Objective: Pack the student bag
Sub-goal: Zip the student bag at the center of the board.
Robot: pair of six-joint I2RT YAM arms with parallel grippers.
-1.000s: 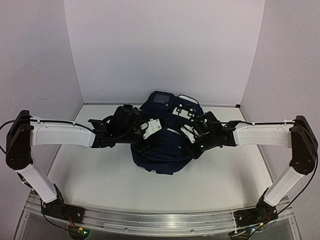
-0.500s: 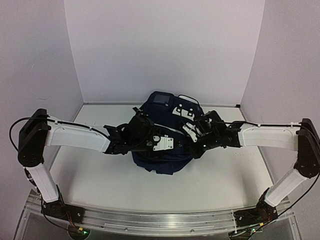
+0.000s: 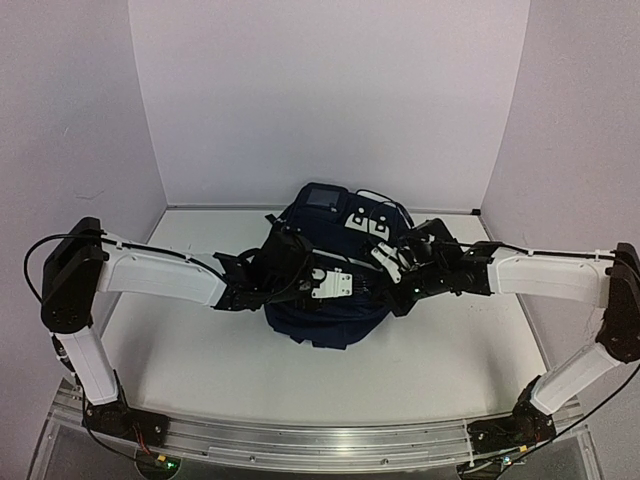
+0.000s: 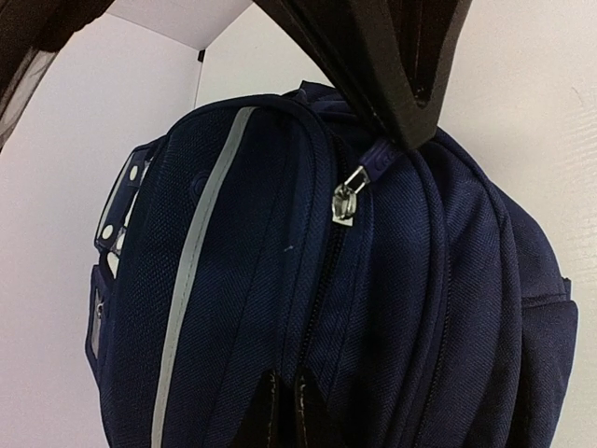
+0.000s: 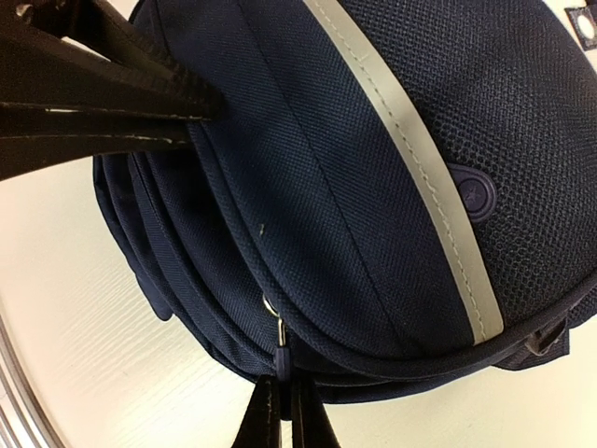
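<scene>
The student bag [image 3: 322, 312], a dark navy backpack with pale grey stripes, lies in the middle of the table. My left gripper [image 3: 352, 284] reaches over it from the left. In the left wrist view its fingertips [image 4: 271, 412] are shut on a ridge of the student bag's [image 4: 233, 280] fabric beside a zip line. My right gripper [image 3: 378, 268] comes in from the right. Seen from the right wrist, this gripper [image 5: 284, 411] is shut on the navy zip pull [image 5: 281, 359] at the bag's [image 5: 354, 187] lower seam. The metal zip slider [image 4: 347, 198] hangs just above the right fingers [image 4: 392, 84].
The white table [image 3: 180, 350] is boxed in by white walls at the back and on both sides. An aluminium rail [image 3: 320, 440] with the arm bases runs along the near edge. A black cable [image 3: 385, 200] loops behind the bag.
My left gripper moved right across the bag and closed on its fabric. My right gripper closed on the zip pull and barely shifted.
</scene>
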